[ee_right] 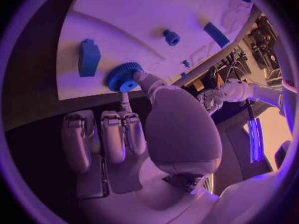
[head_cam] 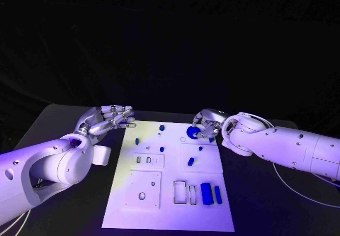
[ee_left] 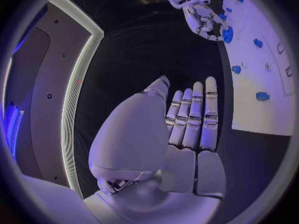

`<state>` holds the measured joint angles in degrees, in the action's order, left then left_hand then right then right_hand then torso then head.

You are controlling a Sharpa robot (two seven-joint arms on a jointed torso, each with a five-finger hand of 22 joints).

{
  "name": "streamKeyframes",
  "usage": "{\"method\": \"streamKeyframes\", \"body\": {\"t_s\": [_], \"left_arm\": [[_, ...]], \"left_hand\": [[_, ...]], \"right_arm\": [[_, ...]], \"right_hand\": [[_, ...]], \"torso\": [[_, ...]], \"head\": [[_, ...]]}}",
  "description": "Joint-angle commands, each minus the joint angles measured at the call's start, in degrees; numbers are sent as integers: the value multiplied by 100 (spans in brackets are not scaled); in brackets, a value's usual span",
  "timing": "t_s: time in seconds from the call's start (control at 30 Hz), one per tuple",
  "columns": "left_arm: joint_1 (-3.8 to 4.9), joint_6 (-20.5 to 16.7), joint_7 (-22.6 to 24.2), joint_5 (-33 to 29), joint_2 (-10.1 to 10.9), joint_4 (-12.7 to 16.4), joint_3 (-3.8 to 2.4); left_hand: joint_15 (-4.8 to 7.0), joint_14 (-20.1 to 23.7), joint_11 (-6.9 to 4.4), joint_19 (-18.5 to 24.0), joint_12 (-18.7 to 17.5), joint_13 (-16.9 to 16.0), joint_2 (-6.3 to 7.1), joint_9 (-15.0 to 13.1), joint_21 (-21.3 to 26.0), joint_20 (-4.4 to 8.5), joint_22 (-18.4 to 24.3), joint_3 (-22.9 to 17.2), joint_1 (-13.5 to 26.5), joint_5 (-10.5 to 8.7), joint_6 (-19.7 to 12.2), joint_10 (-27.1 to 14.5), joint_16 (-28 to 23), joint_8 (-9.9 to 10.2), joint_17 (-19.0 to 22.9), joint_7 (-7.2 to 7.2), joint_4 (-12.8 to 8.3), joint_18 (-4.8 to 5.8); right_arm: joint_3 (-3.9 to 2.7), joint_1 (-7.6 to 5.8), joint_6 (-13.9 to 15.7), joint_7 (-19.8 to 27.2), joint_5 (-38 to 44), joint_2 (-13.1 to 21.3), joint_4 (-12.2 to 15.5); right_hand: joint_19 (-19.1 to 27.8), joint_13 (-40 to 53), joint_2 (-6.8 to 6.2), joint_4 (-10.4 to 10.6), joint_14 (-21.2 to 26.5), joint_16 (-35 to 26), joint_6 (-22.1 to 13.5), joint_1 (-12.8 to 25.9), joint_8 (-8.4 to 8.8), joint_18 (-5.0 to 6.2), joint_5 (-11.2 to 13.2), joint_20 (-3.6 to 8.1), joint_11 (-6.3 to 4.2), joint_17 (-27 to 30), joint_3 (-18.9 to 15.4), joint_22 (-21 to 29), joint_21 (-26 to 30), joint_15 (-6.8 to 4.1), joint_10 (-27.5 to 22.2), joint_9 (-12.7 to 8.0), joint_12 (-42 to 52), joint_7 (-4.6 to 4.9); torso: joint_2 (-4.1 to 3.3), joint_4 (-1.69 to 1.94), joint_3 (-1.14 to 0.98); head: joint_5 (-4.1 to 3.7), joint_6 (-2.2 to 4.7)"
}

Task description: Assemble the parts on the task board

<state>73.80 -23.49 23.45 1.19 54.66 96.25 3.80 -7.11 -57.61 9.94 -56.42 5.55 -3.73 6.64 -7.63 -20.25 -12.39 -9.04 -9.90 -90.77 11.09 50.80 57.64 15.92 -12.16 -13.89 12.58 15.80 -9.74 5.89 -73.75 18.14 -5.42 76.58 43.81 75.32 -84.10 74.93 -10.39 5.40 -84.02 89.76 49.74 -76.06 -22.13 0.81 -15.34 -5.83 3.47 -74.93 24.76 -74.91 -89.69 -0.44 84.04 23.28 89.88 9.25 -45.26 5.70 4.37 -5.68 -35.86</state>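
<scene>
From the head view, a white task board (head_cam: pixel 170 196) lies lengthwise in the middle of a black table (head_cam: pixel 64 128). The left hand (head_cam: pixel 107 119) hovers just off the board's far left corner, fingers straight and close together, holding nothing. The right hand (head_cam: pixel 205 125) is at the board's far right edge, its fingers curled around a round blue gear (head_cam: pixel 192 132) that sits on the board there. Small blue parts dot the board's far half: one near the far edge (head_cam: pixel 161 127), one below it (head_cam: pixel 161 148), and an oval one (head_cam: pixel 191 161) in a raised square. Near the board's front right corner a long blue block (head_cam: pixel 206 193) stands beside empty rectangular slots (head_cam: pixel 180 191).

The left wrist view shows what the head view cannot: the left hand's (ee_left: pixel 187 134) flat palm side, fingers extended side by side, clear of the board (ee_left: pixel 261 109). Beyond it, the right hand (ee_left: pixel 202 15) touches the gear (ee_left: pixel 227 34) at the board's edge.

The right wrist view gives the closest look at the grasp. The right hand (ee_right: pixel 149 129) pinches the toothed gear (ee_right: pixel 123 77) between thumb and one finger at the board's (ee_right: pixel 124 15) edge, the other fingers folded low. Next to the gear stands a blue block (ee_right: pixel 89 57); a small blue knob (ee_right: pixel 171 37) and a bar (ee_right: pixel 216 34) lie further in. Whether the gear is seated on a peg is hidden.
</scene>
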Motion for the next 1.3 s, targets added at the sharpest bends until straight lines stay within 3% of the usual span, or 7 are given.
{"method": "streamKeyframes", "body": {"t_s": [0.03, 0.33, 0.43, 0.63, 0.83, 0.97, 1.3], "left_arm": [[11, 101, 22, -14, -2, 15, -5], [11, 103, 24, -14, -6, 9, -5], [10, 104, 24, -14, -9, 8, -5], [10, 110, 22, -14, -23, 7, -5], [10, 108, 20, -14, -29, 5, -5], [10, 112, 20, -14, -42, 8, -5], [11, 86, 46, -14, -49, 11, -5]], "left_hand": [[-8, 48, 10, -20, -32, 6, 37, 8, -23, 8, -10, -35, -5, -38, -37, -44, -38, 31, -11, 23, -13, -58], [-8, 48, 10, -20, -32, 6, 37, 8, -23, 8, -10, -35, -5, -38, -37, -44, -38, 31, -11, 23, -13, -58], [-8, 48, 10, -20, -32, 6, 37, 8, -23, 8, -10, -35, -5, -38, -37, -44, -38, 31, -11, 23, -13, -58], [-8, 48, 10, -20, -32, 6, 37, 8, -23, 8, -10, -35, -5, -38, -37, -44, -38, 31, -11, 23, -13, -58], [-8, 48, 10, -20, -32, 6, 37, 8, -23, 8, -10, -35, -5, -38, -37, -44, -38, 31, -11, 23, -13, -58], [-8, 48, 10, -20, -32, 6, 37, 8, -23, 8, -10, -35, -5, -38, -37, -44, -38, 31, -11, 23, -13, -58], [-10, 52, 13, -15, -46, 5, 41, 11, -29, 8, -12, -41, -5, -41, -47, -53, -45, 38, -17, 27, -18, -56]], "right_arm": [[18, 31, 342, 98, 456, -2, 71], [14, 32, 954, 49, 978, 31, 499], [13, 26, 1048, -8, 1153, -4, 614], [11, 15, 1196, -174, 1471, -240, 761], [13, 12, 1213, -266, 1596, -551, 645], [21, 26, 1216, -338, 1689, -803, 455], [49, 104, 1170, -476, 1867, -1204, 114]], "right_hand": [[-590, 1507, -42, 10, -598, 24, 294, 69, -4, -81, -14, 47, -53, -1507, 43, -1509, -31, -43, 596, 32, 12, -185], [-590, 1507, -59, 19, -598, 24, 377, 137, 26, -81, -74, 70, -79, -1507, 128, -1509, -31, -66, 596, 37, 12, -212], [-590, 1507, -138, 2, -598, 24, 408, 180, 60, -81, -158, 83, -90, -1507, 158, -1509, -31, -77, 596, 40, 12, -218], [-590, 1507, -165, 0, -598, 24, 418, 200, 72, -81, -155, 86, -90, -1507, 161, -1509, -31, -80, 596, 41, 12, -222], [-590, 1507, -166, 1, -598, 24, 424, 210, 80, -81, -135, 88, -91, -1507, 171, -1509, -31, -81, 596, 42, 12, -223], [-590, 1507, -162, 3, -598, 24, 425, 218, 95, -81, -112, 90, -92, -1507, 187, -1509, -31, -82, 596, 41, 12, -223], [-590, 1507, -161, 6, -598, 24, 422, 226, 101, -81, -109, 90, -91, -1507, 191, -1509, -31, -82, 596, 40, 12, -221]], "torso": [[1, 2, 1], [5, -1, 0], [5, -8, 2], [-4, 28, 4], [0, 34, 17], [-10, 29, 7], [-7, 31, 5]], "head": [[3, 21], [41, 50], [56, 60], [41, 67], [48, 46], [54, 43], [86, 42]]}}
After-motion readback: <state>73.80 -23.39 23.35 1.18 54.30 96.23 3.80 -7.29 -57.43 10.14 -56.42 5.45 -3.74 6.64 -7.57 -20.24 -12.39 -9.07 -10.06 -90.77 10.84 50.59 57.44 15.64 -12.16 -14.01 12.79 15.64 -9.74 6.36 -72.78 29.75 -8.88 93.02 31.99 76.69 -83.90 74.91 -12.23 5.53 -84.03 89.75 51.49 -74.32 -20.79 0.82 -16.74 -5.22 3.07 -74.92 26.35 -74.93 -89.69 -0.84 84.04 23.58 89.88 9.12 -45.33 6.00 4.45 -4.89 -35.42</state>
